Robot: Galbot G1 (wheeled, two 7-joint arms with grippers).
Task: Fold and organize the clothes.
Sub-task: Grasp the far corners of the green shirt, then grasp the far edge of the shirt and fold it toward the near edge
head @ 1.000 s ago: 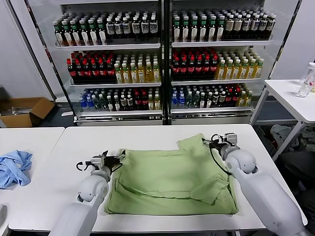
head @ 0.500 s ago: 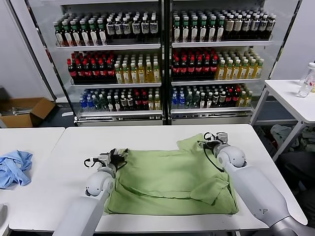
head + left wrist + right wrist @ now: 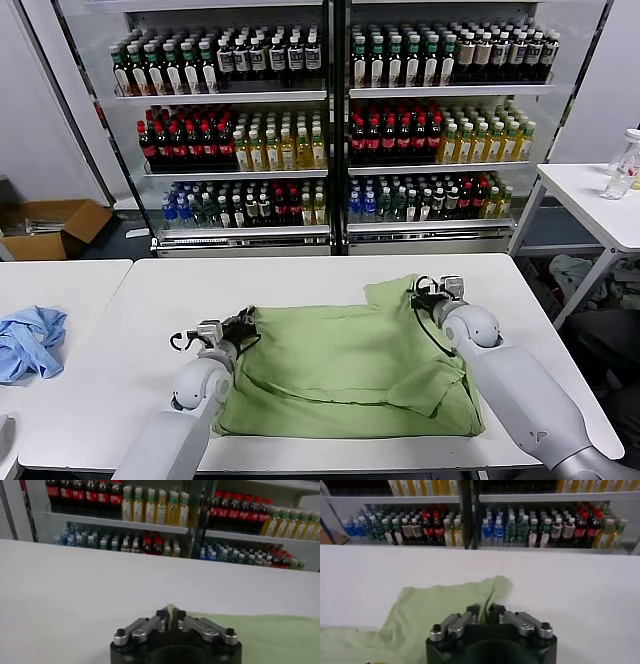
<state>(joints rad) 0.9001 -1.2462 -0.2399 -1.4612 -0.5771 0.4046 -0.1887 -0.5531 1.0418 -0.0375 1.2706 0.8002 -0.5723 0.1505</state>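
The light green T-shirt (image 3: 350, 365) lies partly folded on the white table (image 3: 300, 275), with no print showing. My left gripper (image 3: 246, 322) is shut on the shirt's far left corner; in the left wrist view a thin fold of green cloth (image 3: 171, 611) sits pinched between its fingers. My right gripper (image 3: 415, 295) is shut on the far right part of the shirt, beside the raised sleeve (image 3: 390, 292). In the right wrist view the cloth (image 3: 440, 610) runs into the closed gripper (image 3: 483, 611).
A small light blue garment (image 3: 28, 340) lies on the neighbouring table at the left. Drink coolers full of bottles (image 3: 330, 120) stand behind the table. Another white table (image 3: 590, 200) with a bottle stands at the right. A cardboard box (image 3: 50, 225) sits on the floor.
Both grippers have come down and closed on the shirt's far edge: the left one shifted right and slightly back, the right one shifted left toward the middle. The cloth lies almost unchanged between them.
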